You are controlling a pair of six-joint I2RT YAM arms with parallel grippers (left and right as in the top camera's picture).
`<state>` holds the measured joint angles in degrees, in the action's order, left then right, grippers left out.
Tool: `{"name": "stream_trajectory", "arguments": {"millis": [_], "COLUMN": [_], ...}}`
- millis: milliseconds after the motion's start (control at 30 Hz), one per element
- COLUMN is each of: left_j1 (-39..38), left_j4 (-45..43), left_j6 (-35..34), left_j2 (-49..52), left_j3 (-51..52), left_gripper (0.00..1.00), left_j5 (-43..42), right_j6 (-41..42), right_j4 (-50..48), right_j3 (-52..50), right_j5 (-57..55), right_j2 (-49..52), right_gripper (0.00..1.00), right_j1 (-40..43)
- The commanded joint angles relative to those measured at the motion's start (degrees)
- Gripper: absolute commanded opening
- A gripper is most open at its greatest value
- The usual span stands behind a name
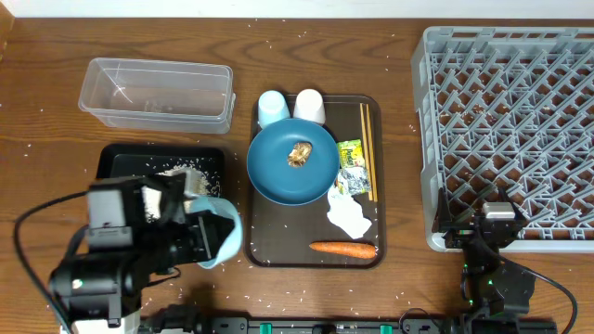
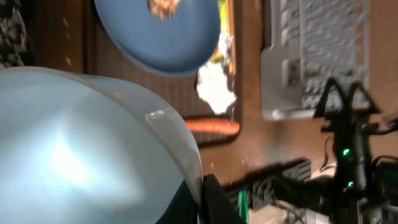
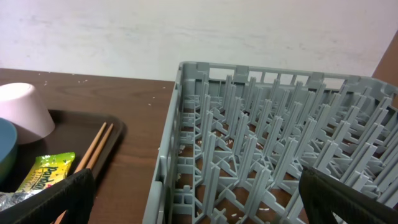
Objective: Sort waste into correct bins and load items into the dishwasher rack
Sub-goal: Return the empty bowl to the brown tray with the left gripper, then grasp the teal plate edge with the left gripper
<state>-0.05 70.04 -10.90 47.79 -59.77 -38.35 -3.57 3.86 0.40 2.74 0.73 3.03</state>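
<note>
Tilted bowl [image 2: 93,143] fills left wrist view; rice [image 1: 181,172] visible overhead.

Two cups: light blue cup [image 1: 271,108], whitish cup [image 1: 309,106]. Two bins at left: black tray [image 1: 121,165], clear tub [image 1: 158,113]. One each: blue plate [image 1: 278,176], bowl [image 1: 223,232], chopstick pair [image 1: 368,148], carrot [image 1: 343,249], napkin [image 1: 348,213], wrapper [image 1: 350,153], food lump [image 1: 299,154], rack [image 1: 422,139], serving tray [image 1: 278,232].

Colours on the dark brown, wood-grained counter [image 1: 399,102], flecked like the shallow black rectangular tray [image 1: 121,165] with white rice grains [image 1: 186,172]: a deep blue large round plate [image 1: 274,176]; a small brown food lump [image 1: 299,155]; a bright orange carrot [image 1: 343,249]; a yellow-green snack wrapper [image 1: 350,154] with printed lettering; a crumpled white napkin [image 1: 348,213]; a light blue cup [image 1: 272,108]; a whitish cup [image 1: 309,106]; pale tan thin wooden chopsticks [image 1: 368,148]; a grey plastic lattice dishwasher rack [image 1: 510,121]; a light blue bowl.
</note>
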Motion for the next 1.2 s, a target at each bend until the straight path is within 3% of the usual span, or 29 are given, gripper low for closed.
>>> {"name": "stream_trajectory", "arguments": {"millis": [0, 267, 500, 833, 1167], "left_j1": [-8.04, -28.7, -41.9, -46.31, -46.38], "left_j4": [-1.49, -6.51, -12.35, -17.03, -20.04], "left_j6": [-9.44, -25.27, -34.27, -37.0, -37.0], "left_j2": [1.75, 8.5, 20.02, 36.48, 42.91], "left_j3": [-0.44, -0.44, -0.44, -0.44, -0.44], "left_gripper": [0.06, 0.06, 0.06, 0.06, 0.06], "left_j5": [10.27, 27.74, 35.34, 35.47, 36.02], "right_j6": [0.09, 0.09, 0.09, 0.09, 0.09], "right_j4": [0.24, 0.24, 0.24, 0.24, 0.24], "right_j3": [-0.09, -0.09, -0.09, -0.09, -0.09], "right_j5": [-0.39, -0.37, -0.37, -0.39, -0.39], "right_j2": [-0.09, -0.09, -0.09, -0.09, -0.09], "right_gripper": [0.99, 0.99, 0.99, 0.99, 0.99], "right_j1": [-0.59, -0.59, -0.59, -0.59, -0.59]}}
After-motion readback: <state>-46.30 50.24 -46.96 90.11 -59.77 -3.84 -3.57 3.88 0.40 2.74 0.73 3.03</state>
